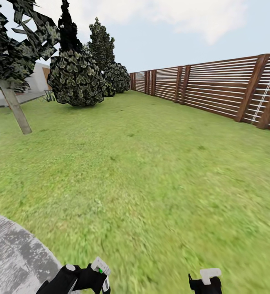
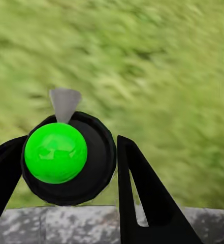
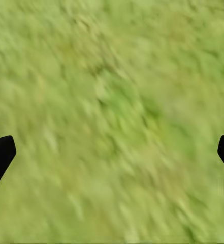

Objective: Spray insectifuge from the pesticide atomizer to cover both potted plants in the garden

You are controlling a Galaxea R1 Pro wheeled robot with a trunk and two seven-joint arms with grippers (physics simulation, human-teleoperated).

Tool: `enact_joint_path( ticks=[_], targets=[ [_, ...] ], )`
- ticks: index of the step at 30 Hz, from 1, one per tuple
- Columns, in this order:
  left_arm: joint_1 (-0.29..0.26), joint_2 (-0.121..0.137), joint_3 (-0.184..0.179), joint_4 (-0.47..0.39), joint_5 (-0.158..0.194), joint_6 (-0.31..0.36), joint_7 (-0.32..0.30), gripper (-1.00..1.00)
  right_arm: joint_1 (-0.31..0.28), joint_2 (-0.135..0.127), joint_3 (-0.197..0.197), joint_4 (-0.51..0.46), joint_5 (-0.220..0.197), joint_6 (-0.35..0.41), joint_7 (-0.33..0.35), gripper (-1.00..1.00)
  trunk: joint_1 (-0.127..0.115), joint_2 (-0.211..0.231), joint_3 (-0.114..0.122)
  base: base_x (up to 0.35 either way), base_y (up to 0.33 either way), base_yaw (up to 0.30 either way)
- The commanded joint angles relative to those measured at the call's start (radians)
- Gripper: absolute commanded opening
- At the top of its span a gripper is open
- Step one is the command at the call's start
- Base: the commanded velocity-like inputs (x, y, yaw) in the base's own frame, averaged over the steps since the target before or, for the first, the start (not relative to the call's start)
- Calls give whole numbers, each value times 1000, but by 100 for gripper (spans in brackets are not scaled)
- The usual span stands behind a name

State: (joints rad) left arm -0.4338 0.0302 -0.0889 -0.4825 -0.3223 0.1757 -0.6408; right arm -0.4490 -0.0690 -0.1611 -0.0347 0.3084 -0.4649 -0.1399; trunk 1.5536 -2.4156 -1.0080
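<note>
Between the left gripper's two black fingers sits the pesticide atomizer, seen end-on in the left wrist view: round dark body, bright green cap, pale grey nozzle. Both fingers press its sides, so it's clamped. Lawn below, grey patio edge close by. Right gripper is spread wide, nothing in it, just grass. Brown slat fence on the right.

Sunlit lawn, slatted fence, trees
</note>
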Motion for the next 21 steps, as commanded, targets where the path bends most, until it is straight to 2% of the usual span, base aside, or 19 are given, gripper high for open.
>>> enact_joint_path(
  ticks=[1, 16, 17, 20, 21],
  targets=[
    [0, 1, -2, -2, -2, 5, -3, -100, 0, 0, -7, 1, 11, -3, -4, 100, 0, 0, -1, 316, -154, 276],
    [-3, 4, -1, -2, 0, 5, -3, -100, 0, 0, -8, 1, 11, -3, -4, 100, 0, 0, -1, 316, -139, 276],
    [-3, 5, 8, -2, 1, 5, -3, -100, 0, 0, -8, 1, 11, -3, -4, 100, 0, 0, -1, 316, -130, 277],
    [-3, 6, 100, -2, 3, 1, -5, -100, 0, 0, -8, 1, 11, -3, -4, 100, 0, 0, -1, 316, -130, 277],
    [-3, 6, 117, -2, 3, 0, -6, -100, 0, 0, -7, 1, 11, -3, -4, 100, 0, 0, -1, 316, -130, 276]
  ],
)
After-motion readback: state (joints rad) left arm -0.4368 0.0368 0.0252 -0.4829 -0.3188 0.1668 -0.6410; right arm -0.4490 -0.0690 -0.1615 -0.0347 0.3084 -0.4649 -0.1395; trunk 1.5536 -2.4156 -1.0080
